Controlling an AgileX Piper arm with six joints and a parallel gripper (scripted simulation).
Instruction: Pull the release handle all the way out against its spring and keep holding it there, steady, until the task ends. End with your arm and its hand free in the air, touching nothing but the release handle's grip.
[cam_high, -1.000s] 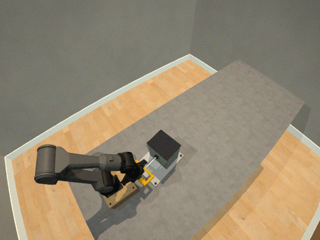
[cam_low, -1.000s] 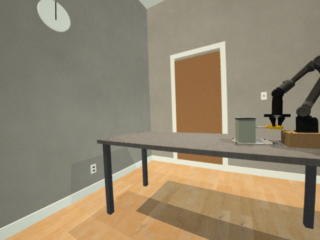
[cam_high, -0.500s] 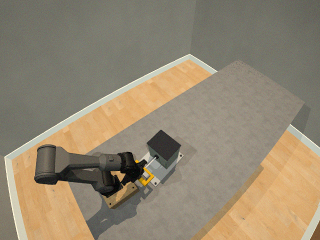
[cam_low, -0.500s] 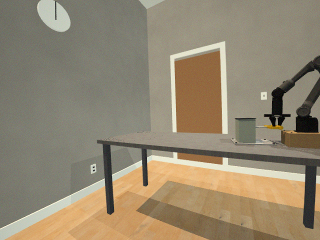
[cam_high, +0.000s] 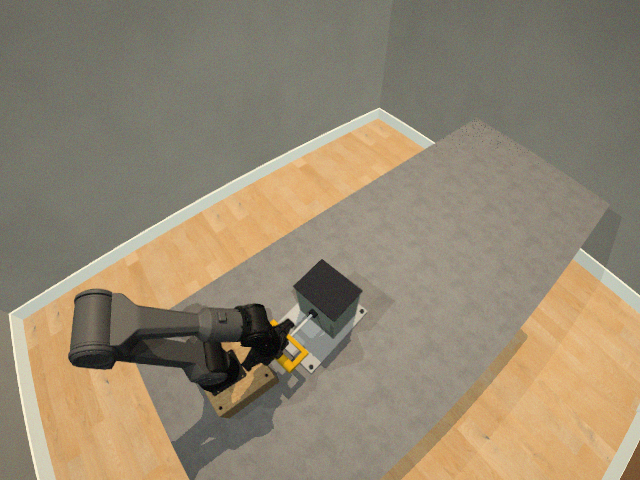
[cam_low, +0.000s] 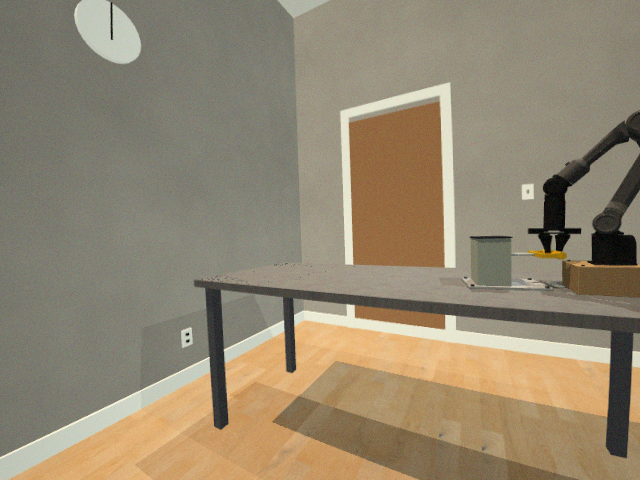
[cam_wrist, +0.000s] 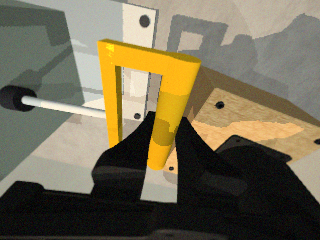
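Between the black fingers of the gripper (cam_wrist: 163, 146) sits one leg of the yellow handle (cam_wrist: 170, 100), clamped narrow on that grip bar. Beyond it, the handle's frame joins a thin white rod (cam_wrist: 65, 107) running into the grey-green box (cam_high: 330, 302) with a dark top. Box and handle stand over a pale plate (cam_high: 316, 356) on the grey table (cam_high: 439, 248). Just beside the plate, the arm (cam_high: 155, 322) rises from a wooden block (cam_high: 253, 390).
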